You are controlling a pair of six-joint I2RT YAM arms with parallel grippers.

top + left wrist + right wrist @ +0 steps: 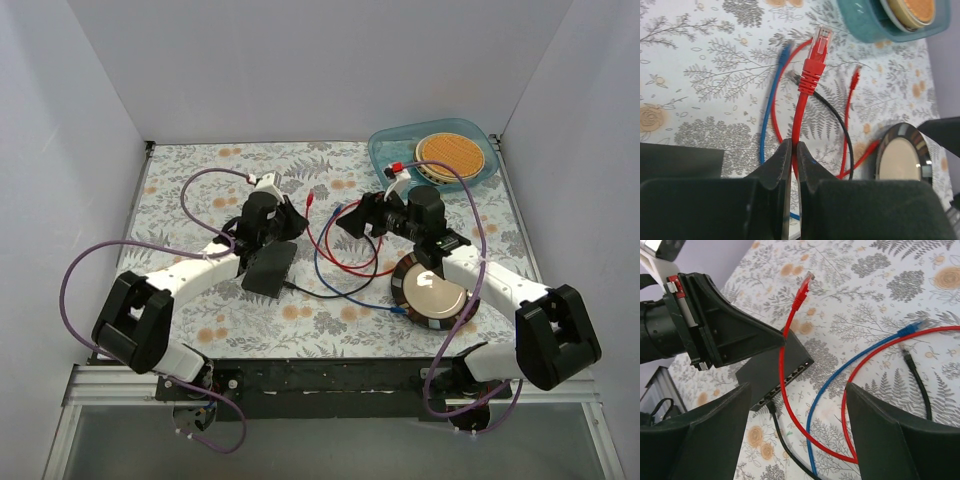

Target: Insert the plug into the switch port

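My left gripper [794, 150] is shut on a red cable a short way behind its red plug [815, 60]. The plug has a clear tip and sticks out ahead of the fingers, above the floral mat. In the top view the left gripper [296, 222] hovers just beyond the flat black switch box [270, 268], with the red plug [312, 197] past it. The right wrist view shows the box [771, 371], its row of ports [790, 377] along the near edge, and a black cable [772, 409] plugged into one port. My right gripper [799, 386] is open and empty above the loose cables.
Blue [785, 52], black [793, 76] and a second red plug [856, 75] lie loose on the mat with their cables looped between the arms. A round black-rimmed dish [432, 293] sits under the right arm. A teal tray [385, 150] stands at the back right.
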